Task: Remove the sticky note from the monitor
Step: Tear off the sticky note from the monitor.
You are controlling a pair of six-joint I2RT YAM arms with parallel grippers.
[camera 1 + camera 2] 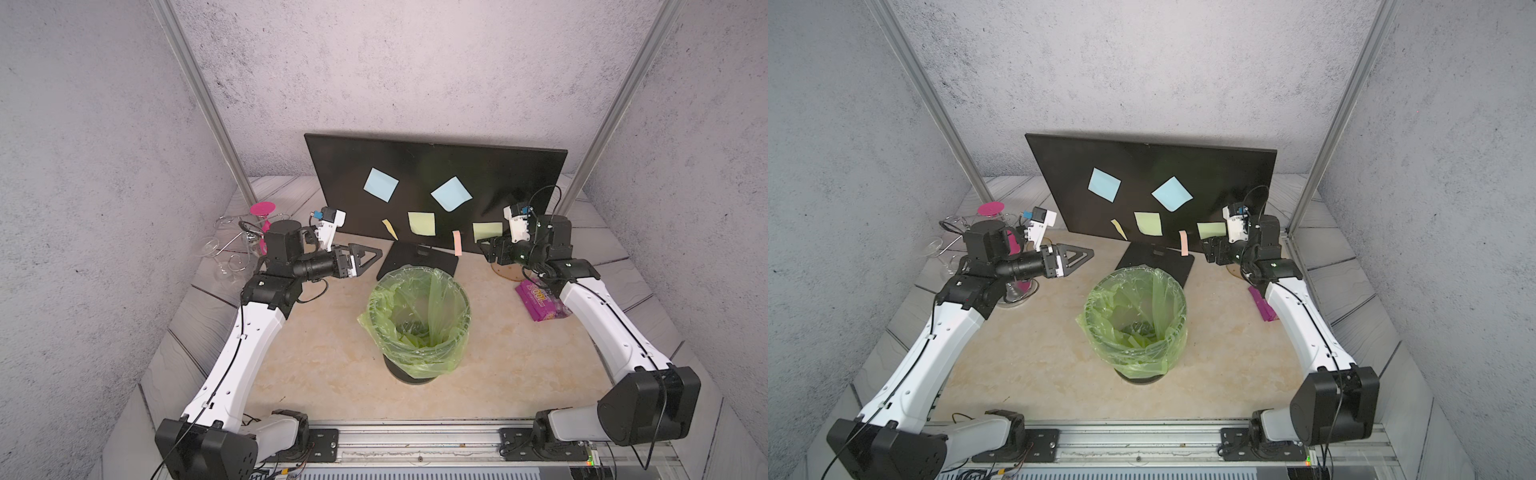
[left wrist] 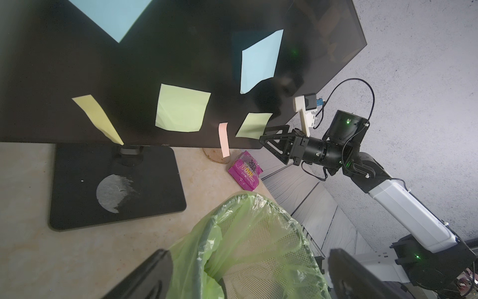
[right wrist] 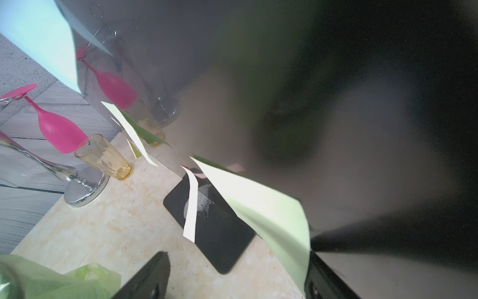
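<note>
The monitor point(image 1: 519, 174) stands at the back of the table with several sticky notes on its screen: two blue ones point(image 1: 381, 184), a green one point(image 1: 422, 223), a yellow strip point(image 1: 390, 229) and a pink strip point(image 1: 457, 242). Another green sticky note point(image 1: 487, 231) hangs at the lower right of the screen. My right gripper point(image 1: 488, 249) is open at this note. In the right wrist view the note point(image 3: 271, 212) curls off the screen between the jaws, its edge against one finger point(image 3: 326, 279). My left gripper point(image 1: 370, 255) is open and empty, near the screen's lower left corner.
A mesh bin lined with a green bag point(image 1: 419, 324) stands in front of the monitor's black base point(image 1: 417, 259). A purple packet point(image 1: 540, 299) and a round coaster point(image 1: 507, 270) lie under the right arm. Clear glasses point(image 1: 232, 249) and a pink glass point(image 1: 262, 212) stand at the left.
</note>
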